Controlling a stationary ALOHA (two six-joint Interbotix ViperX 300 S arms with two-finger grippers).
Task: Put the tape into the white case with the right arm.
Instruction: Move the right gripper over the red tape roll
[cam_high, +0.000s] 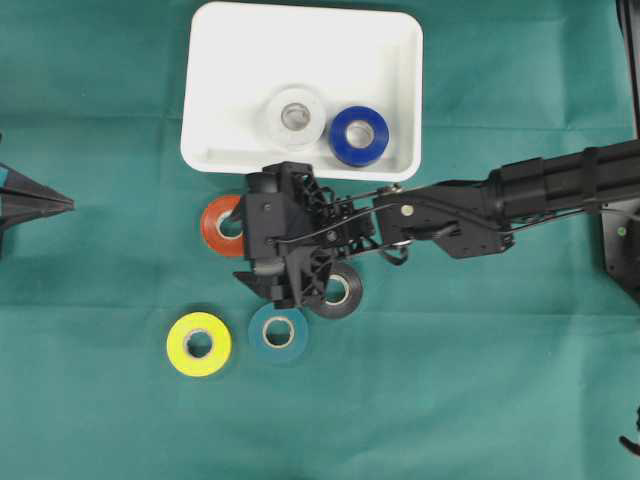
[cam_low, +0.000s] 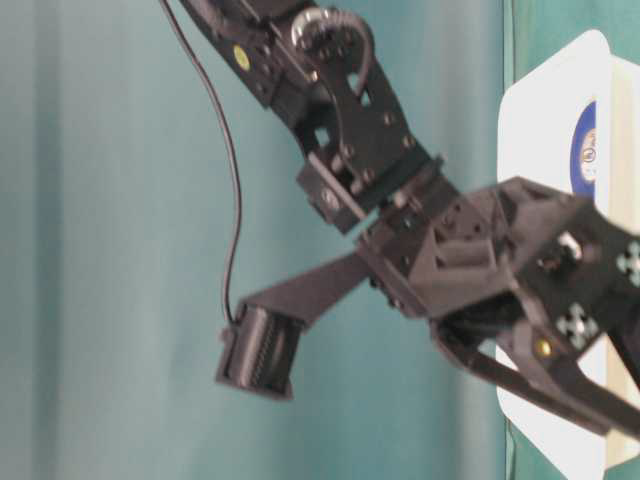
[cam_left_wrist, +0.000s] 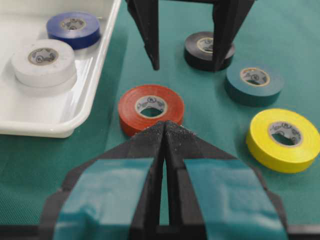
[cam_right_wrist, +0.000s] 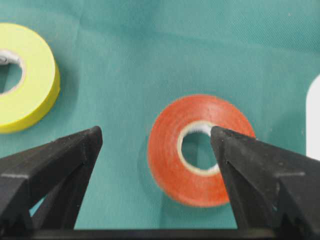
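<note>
Fingers of the right gripper stand spread wide above the red tape, gripping nothing. One tip sits over the roll's hole, the other on bare cloth, so a straight descent should pinch the wall (my reading). Left gripper rests closed. Beyond, the white case has free floor beside its white and blue rolls.
</note>
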